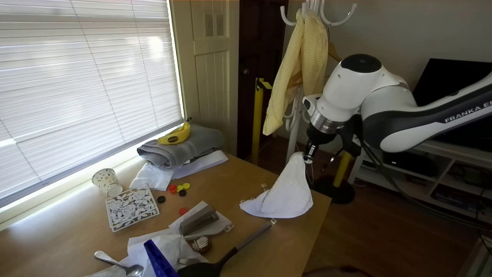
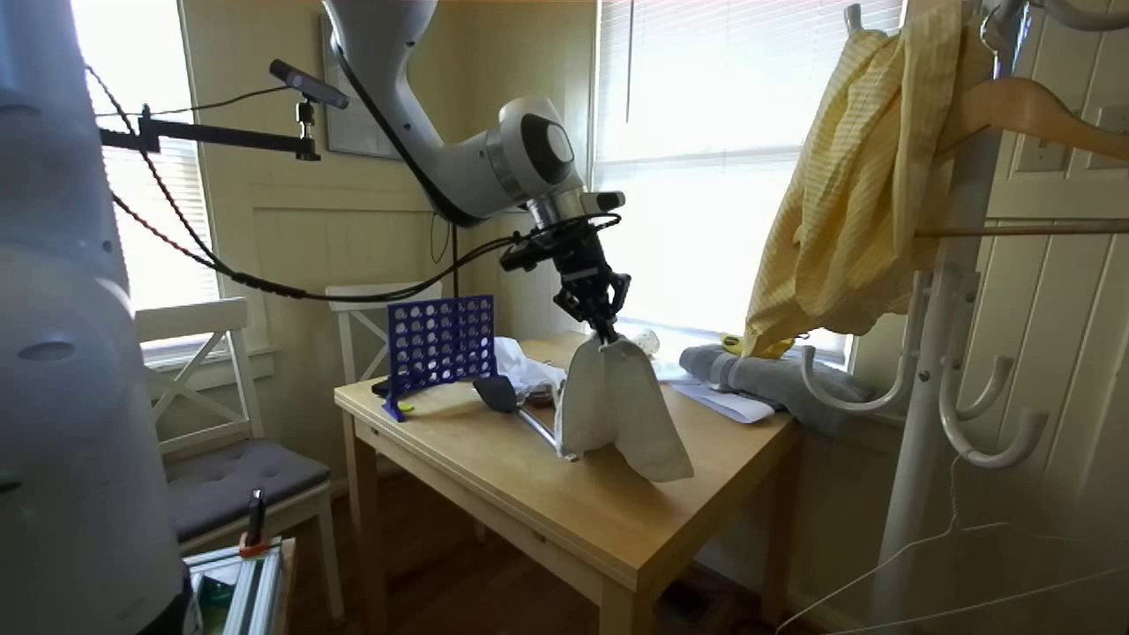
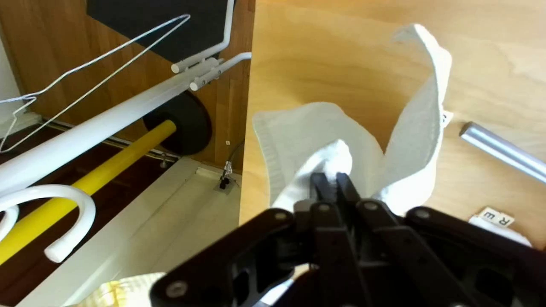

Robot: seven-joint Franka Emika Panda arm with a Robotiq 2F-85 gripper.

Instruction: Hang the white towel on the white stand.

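Note:
The white towel hangs from my gripper over the table's edge region in both exterior views. In an exterior view the towel drapes in two folds below the fingertips; its lower edge touches the table. In the wrist view my gripper is shut on a pinched bit of the towel. The white stand is beyond the table, apart from the towel. Its pole and curved lower hooks show in an exterior view, and its pole shows in the wrist view.
A yellow towel hangs on the stand's upper hooks. A wooden hanger and a wire hanger hang there too. A yellow post stands near. The table holds a spatula, a blue grid and a grey cloth.

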